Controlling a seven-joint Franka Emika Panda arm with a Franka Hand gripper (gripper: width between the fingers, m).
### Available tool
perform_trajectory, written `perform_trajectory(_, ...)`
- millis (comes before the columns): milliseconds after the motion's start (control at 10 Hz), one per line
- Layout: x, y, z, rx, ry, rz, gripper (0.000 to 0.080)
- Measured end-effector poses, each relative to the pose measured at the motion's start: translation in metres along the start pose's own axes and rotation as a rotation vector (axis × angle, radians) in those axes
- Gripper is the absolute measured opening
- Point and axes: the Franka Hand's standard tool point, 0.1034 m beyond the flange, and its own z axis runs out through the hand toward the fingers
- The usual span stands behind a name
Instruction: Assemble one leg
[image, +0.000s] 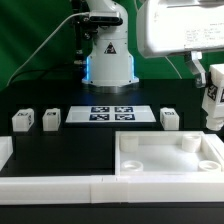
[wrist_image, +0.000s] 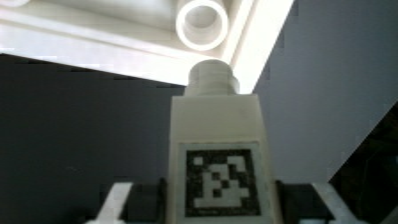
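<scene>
My gripper (image: 212, 90) is shut on one leg (image: 212, 104), a small white block with a black-and-white tag, and holds it in the air at the exterior view's right, above the far right corner of the large white tray-like part (image: 170, 172). In the wrist view the leg (wrist_image: 221, 140) stands between my fingers (wrist_image: 121, 203), tag facing the camera. Its round peg points toward a round corner hole (wrist_image: 201, 22) of the tray-like part, with a gap between them. Three more legs (image: 22, 121) (image: 50, 119) (image: 170, 118) lie on the black table.
The marker board (image: 111, 114) lies flat on the table between the loose legs, in front of the robot base (image: 108, 55). A low white wall (image: 50, 187) runs along the front edge at the exterior view's left.
</scene>
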Motion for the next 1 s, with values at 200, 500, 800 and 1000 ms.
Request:
perform_trajectory(200,-0.024,0.008,0.017,-0.021,0.127,-0.005,0.0293)
perform_trajectory(500,-0.018,0.008,0.014,-0.021,0.127,-0.012,0.0293)
perform_trajectory(800,-0.022,0.003,0.021,-0.016,0.116,-0.017,0.0293)
perform_trajectory(1000,-0.03,0.004,0.033,-0.015,0.108,-0.016,0.0293)
